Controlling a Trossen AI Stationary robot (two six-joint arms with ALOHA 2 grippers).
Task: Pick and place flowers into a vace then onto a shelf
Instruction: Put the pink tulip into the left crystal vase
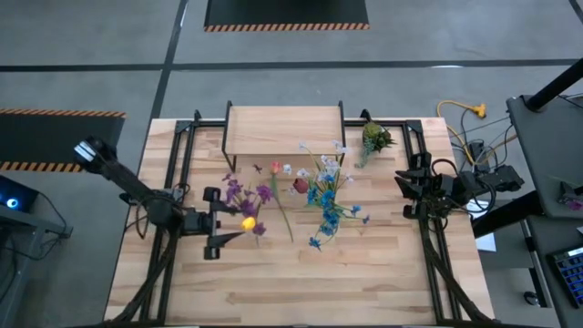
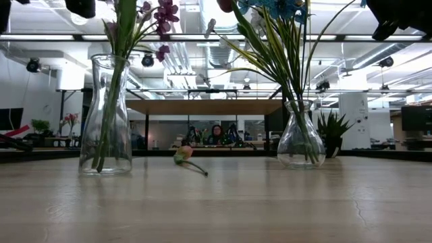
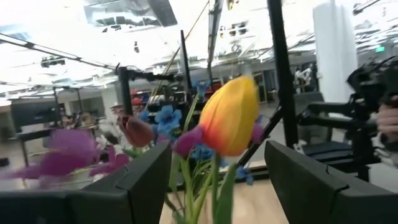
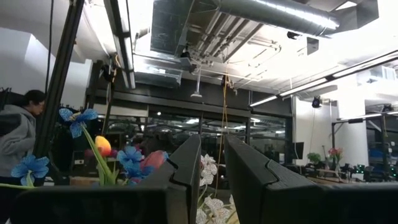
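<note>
At the left gripper (image 1: 217,222): fingers (image 3: 140,183) spread wide, gripping nothing. Between them, clear of both, an orange-yellow tulip (image 3: 230,115) standing upright, stem dropping toward the left vase (image 2: 108,115) among the purple blooms (image 1: 239,191). Cannot tell whether the stem is fully seated in the glass.

Well apart at the table's right edge, the right gripper (image 1: 407,191) waiting, fingers drawn nearly together around nothing.

Other flowers already standing in the right vase (image 2: 300,138) as a blue and white bunch (image 1: 326,196). One loose flower (image 1: 282,205) flat on the table between the two vases, bloom toward the shelf (image 1: 284,130), stem running back toward the near edge with a slight slant.

Probably the next target, that loose flower. Lies just beyond the left fingertips, past the tulip, and much nearer the left arm than the right. Catch: long axis roughly in line with the gap between the left fingers, so likely a wrist turn before closing across the stem. No vase on the shelf yet.
</note>
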